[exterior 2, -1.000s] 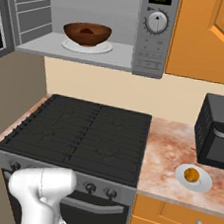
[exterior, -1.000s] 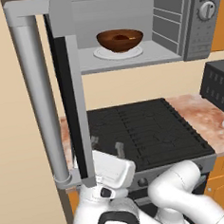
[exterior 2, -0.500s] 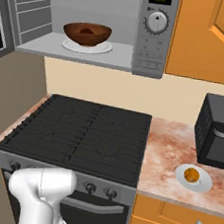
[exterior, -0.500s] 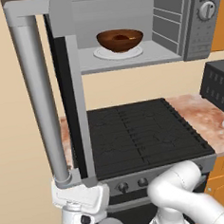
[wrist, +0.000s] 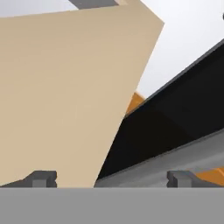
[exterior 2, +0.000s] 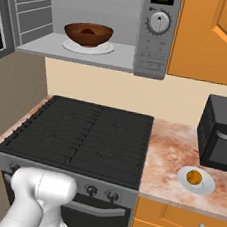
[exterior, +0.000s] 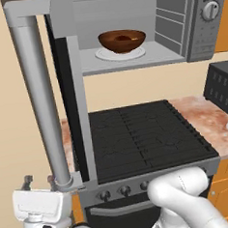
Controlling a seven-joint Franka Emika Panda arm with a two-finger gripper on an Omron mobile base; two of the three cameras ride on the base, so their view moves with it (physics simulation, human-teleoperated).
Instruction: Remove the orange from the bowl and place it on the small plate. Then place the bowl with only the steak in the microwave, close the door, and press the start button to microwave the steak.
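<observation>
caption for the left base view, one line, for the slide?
Bowl with steak inside the open microwave; open gripper low beside the door.

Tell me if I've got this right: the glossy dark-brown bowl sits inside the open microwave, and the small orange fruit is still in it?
Not quite. The glossy dark-brown bowl is inside the open silver-grey microwave, but the small orange fruit lies on the small pale plate on the counter, as the right base view shows.
</observation>
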